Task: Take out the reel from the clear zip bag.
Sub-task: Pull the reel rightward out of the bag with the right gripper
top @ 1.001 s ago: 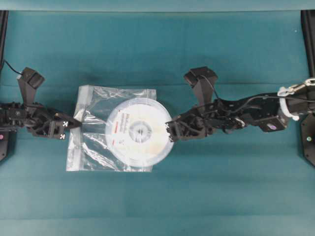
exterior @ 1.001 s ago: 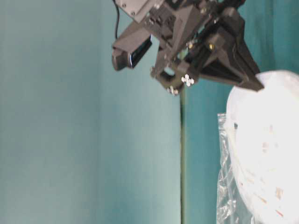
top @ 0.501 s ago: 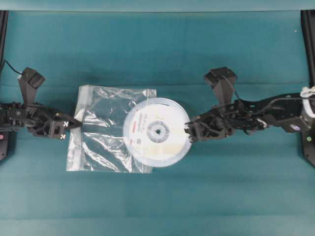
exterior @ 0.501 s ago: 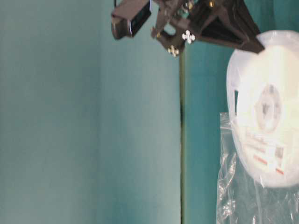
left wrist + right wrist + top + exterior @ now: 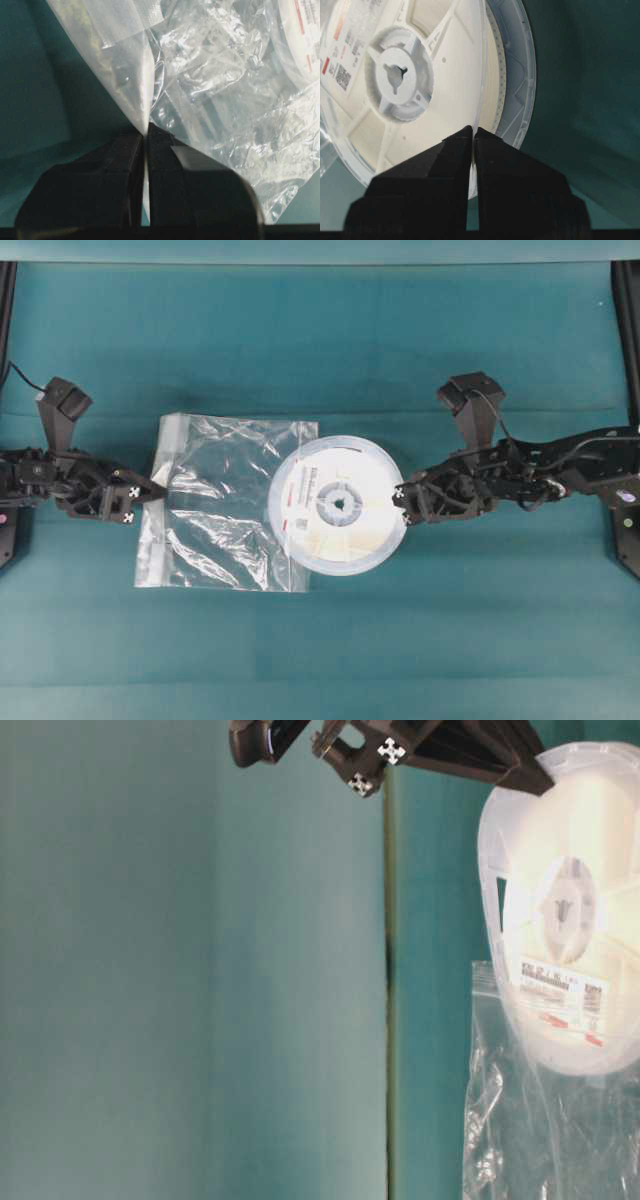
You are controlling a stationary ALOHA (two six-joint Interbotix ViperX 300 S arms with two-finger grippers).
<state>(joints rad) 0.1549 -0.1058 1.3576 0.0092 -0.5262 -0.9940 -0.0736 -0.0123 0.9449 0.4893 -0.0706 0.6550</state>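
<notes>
The right gripper [image 5: 473, 131] is pressed together on the rim of the reel [image 5: 420, 85]; its two black fingers [image 5: 451, 150] pinch one thin flange of the disc between them. From these fingertips the reel spreads away to the upper left, with the hub and its centre hole just beyond the tips and the white label with red marks further off, at the far edge. In the overhead view the same gripper [image 5: 403, 503] holds the reel [image 5: 338, 505] at the side that faces its own arm, and most of the disc lies outside the clear zip bag [image 5: 215, 505]; only the part farthest from the right gripper overlaps the bag's open edge. In the table-level view the reel [image 5: 565, 910] is seen tilted, hanging from the gripper tips [image 5: 535, 782], with the bag [image 5: 540, 1120] below it.

The left gripper [image 5: 145, 131] is also closed, and it pinches a thin fold of the bag [image 5: 210, 75] between its fingers [image 5: 122, 155]. The crinkly plastic rises and widens away from these tips, and a piece of the reel's label shows at the far upper corner. From above, the left gripper [image 5: 157, 492] grips the bag at the edge with the whitish band, the side opposite to the reel. The bag lies on the teal table [image 5: 330, 640], between the two grippers.
</notes>
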